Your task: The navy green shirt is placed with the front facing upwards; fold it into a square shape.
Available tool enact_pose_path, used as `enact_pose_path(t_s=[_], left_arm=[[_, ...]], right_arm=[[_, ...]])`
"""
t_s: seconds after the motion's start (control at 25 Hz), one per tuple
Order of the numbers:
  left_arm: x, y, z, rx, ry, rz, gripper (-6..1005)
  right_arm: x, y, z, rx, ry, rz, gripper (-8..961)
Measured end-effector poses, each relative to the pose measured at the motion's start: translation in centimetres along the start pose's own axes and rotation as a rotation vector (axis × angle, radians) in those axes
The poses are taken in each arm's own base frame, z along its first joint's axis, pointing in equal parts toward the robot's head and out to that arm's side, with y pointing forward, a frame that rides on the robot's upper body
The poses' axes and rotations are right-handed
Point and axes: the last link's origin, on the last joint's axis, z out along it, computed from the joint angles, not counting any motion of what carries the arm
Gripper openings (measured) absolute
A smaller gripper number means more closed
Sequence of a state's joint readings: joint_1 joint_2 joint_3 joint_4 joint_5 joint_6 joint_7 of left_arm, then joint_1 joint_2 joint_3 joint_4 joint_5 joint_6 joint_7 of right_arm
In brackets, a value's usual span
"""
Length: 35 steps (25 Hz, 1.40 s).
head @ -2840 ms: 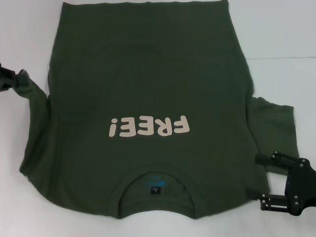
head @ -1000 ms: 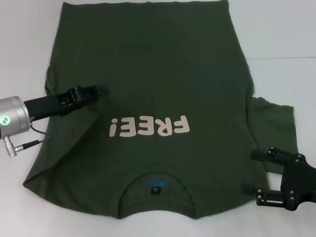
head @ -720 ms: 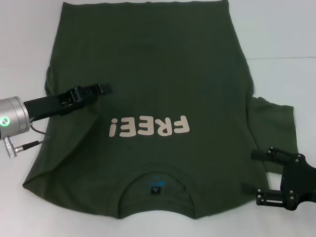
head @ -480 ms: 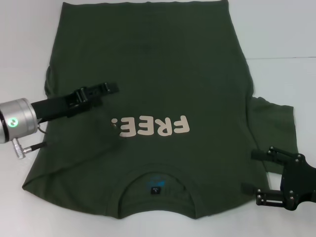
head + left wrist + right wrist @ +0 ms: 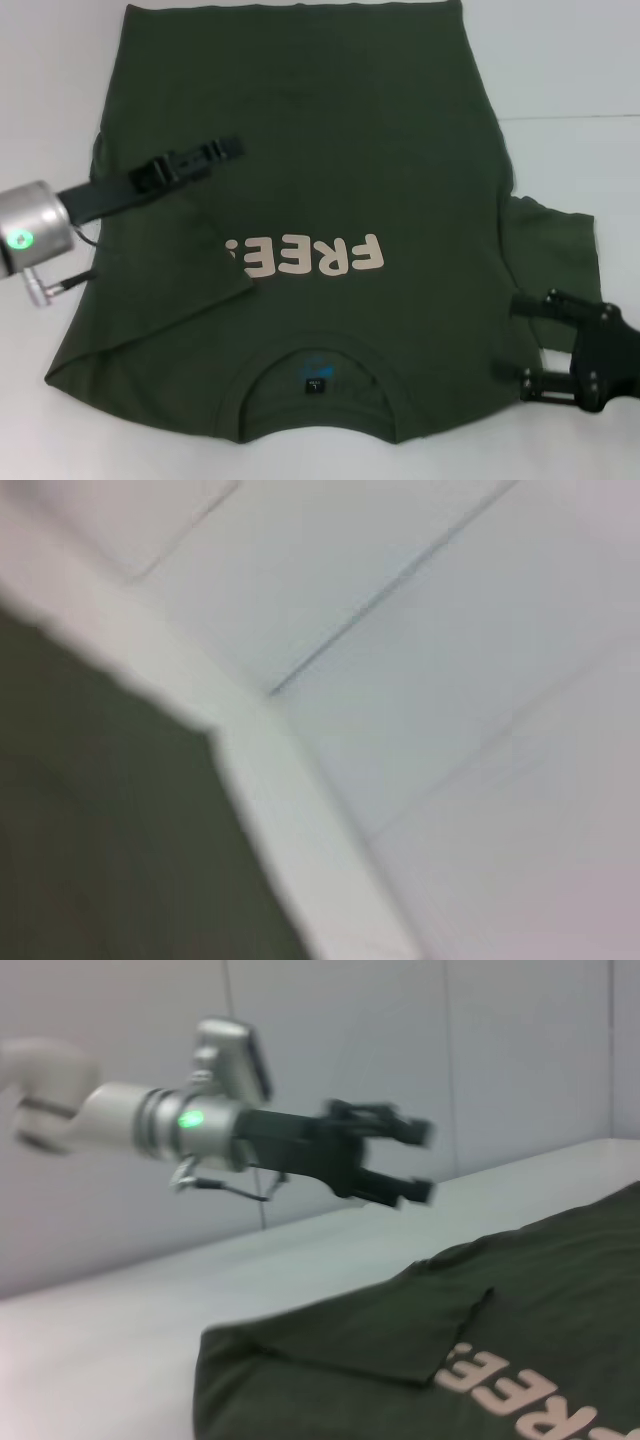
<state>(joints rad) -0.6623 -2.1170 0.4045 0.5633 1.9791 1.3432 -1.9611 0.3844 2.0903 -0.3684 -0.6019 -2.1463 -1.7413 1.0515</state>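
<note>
The navy green shirt (image 5: 330,200) is spread front-up on a white table (image 5: 570,60), covering most of the surface seen from the head camera. Its long axis runs away from the robot: the ribbed collar (image 5: 318,370) with a small dark label lies at the edge nearest the robot, and the hem lies at the far edge. The cream "FREE!" lettering (image 5: 310,257) is read upside down from the robot's side. The sleeve on the robot's left is folded in over the chest, and its corner (image 5: 238,285) covers the exclamation mark of the lettering. The sleeve on the robot's right (image 5: 555,255) lies flat, spread out from the body of the shirt.

The left gripper (image 5: 232,148) is held above the shirt, over the left chest beyond the lettering; in the right wrist view its fingers (image 5: 412,1191) are seen parted and holding nothing, clear of the cloth. The right gripper (image 5: 520,335) is placed at the shirt's right edge near the collar end, beside the right sleeve, with its fingers spread and nothing between them.
</note>
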Motion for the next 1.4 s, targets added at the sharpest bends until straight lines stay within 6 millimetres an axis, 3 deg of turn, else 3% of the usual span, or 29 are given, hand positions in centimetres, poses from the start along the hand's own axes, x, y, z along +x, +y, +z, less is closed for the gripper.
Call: enact_pose_path(t_s=[0.08,0.28,0.48,0.68,1.0,1.4], left_arm=[[0.7,1.0,-2.4,-0.085,0.040,0.087,893],[0.7,1.6,-5.2,-0.132,0.046,0.178,890],[-0.5,2.3,-7.4,-0.174,-0.056,0.333,889],[-2.7,1.8,-9.1,-0.166,-0.214,0.526,888],[-5.0,0.0,-11.2,-0.082,-0.346,0.744,890],[-5.8,-0.9,-11.3,-0.042,-0.363,0.793,891]], right_arm=[[-0.7,-0.5,-0.2,0.015,-0.014,0.071,900],[-3.4,-2.6,-0.8,0.033,0.022,0.308,900],[-7.2,-4.8,-0.8,0.032,0.122,0.549,899],[-10.4,-6.8,-0.9,0.056,0.182,0.756,899],[-11.1,-10.2,-0.8,0.330,0.339,0.961,898],[-12.1,-12.4,-1.7,0.605,0.478,0.981,901]])
